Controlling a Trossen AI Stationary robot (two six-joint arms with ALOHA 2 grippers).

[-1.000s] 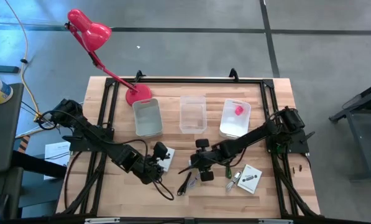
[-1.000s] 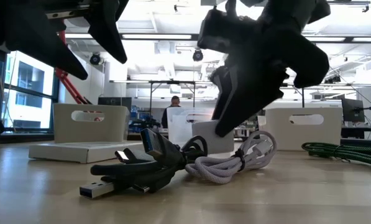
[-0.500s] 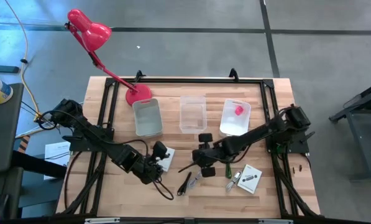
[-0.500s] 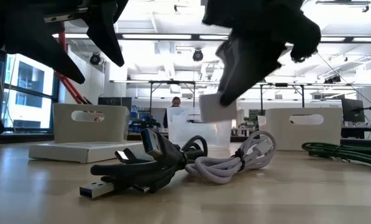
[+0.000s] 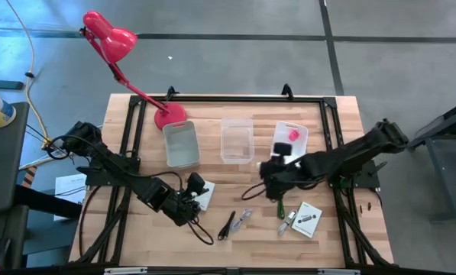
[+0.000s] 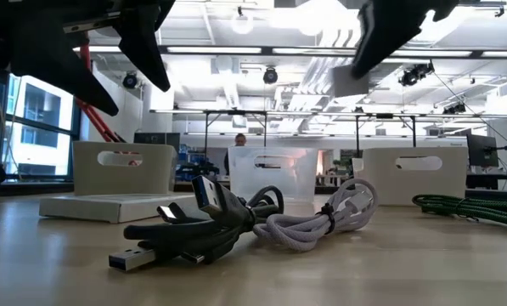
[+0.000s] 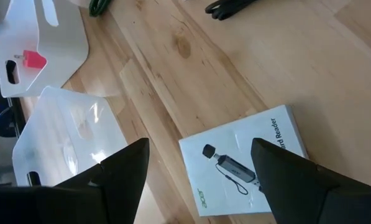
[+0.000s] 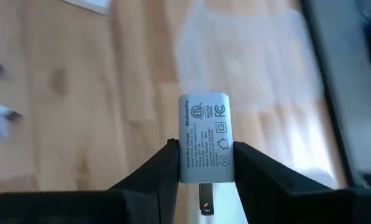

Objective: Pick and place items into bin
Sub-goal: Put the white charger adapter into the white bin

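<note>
My right gripper (image 5: 278, 160) is shut on a small white charger plug (image 8: 204, 138) with dark print, raised above the table near the right white bin (image 5: 300, 153), which holds a pink cube (image 5: 294, 135). My left gripper (image 5: 189, 200) hangs open over a white box (image 7: 247, 163) lying flat on the table. A black cable (image 5: 228, 225) and a white cable (image 5: 246, 217) lie coiled side by side on the wood. A green cable (image 5: 281, 209), a pale bit (image 5: 288, 222) and a second white box (image 5: 308, 219) lie near the right front. My right gripper pinches the charger plug by its two narrow sides (image 8: 184, 158), one finger (image 8: 149, 177) on each, at the end where the metal prong (image 8: 203, 202) sticks out. The printed face is toward the wrist camera. The plug (image 6: 352, 81) is lifted clear, high above the table.
A left grey bin (image 5: 181, 143) and a clear middle bin (image 5: 237, 139) stand in a row with the right one at the table's far side. The red desk lamp (image 5: 109, 38) rises from its base (image 5: 169, 116) at the far left. A black frame (image 5: 331, 114) runs around the table.
My right gripper has risen from the table with the charger plug, lifting it clear from beside the cables, and has swung toward the table's right and far side, toward the right white bin. The cables have stayed where they were.
</note>
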